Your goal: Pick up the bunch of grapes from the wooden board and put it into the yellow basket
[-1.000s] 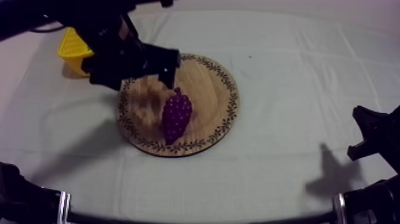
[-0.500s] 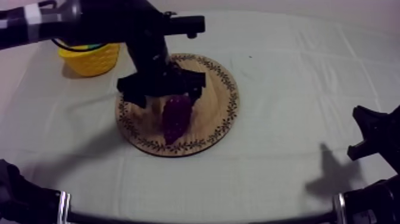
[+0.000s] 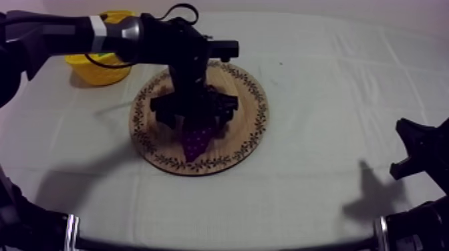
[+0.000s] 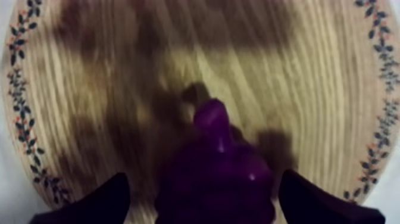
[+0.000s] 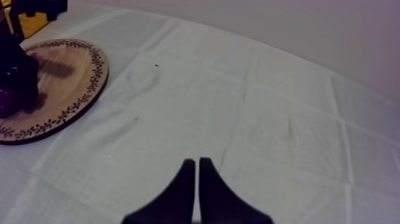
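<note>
My left gripper (image 4: 203,184) stands wide open astride the bunch of grapes (image 4: 220,149), which lies on the wooden board (image 3: 244,100), nothing held yet; I judge it should sink lower and close evenly on the bunch's fat middle before lifting toward the yellow basket (image 3: 100,70). Half a second ago it sat farther up the board

left claw (image 3: 197,123) has dropped astride the grapes (image 3: 196,140) (spread, seemingly not gripping).
</note>
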You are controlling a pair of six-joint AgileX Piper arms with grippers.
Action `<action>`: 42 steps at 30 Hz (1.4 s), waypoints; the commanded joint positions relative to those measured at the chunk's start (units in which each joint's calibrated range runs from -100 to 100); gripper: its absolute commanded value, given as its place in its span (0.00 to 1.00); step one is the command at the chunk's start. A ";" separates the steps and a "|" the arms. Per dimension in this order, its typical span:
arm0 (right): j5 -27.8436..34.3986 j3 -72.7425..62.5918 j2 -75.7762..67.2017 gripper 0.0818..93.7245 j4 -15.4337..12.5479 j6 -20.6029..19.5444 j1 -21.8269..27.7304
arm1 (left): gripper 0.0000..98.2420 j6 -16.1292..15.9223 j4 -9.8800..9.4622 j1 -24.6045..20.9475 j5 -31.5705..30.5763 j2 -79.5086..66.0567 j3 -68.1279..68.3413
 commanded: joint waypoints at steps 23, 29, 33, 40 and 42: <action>-0.04 -0.03 -0.01 0.00 0.01 0.04 0.02 | 0.37 -6.68 0.02 -1.08 6.70 -8.07 1.32; -0.04 -0.03 -0.01 0.00 0.01 0.05 0.02 | 0.36 -8.87 -0.34 -2.85 8.28 -23.08 11.80; -0.04 -0.03 -0.01 0.00 0.01 0.05 0.02 | 0.39 -11.29 -1.37 -4.83 8.46 -33.93 19.42; -0.04 -0.03 -0.01 0.00 0.01 0.05 0.02 | 0.41 -16.70 -5.13 -12.61 3.30 -46.40 23.14; -0.04 -0.03 -0.01 0.00 0.01 0.05 0.02 | 0.41 -18.00 -6.60 -15.09 0.28 -47.71 22.42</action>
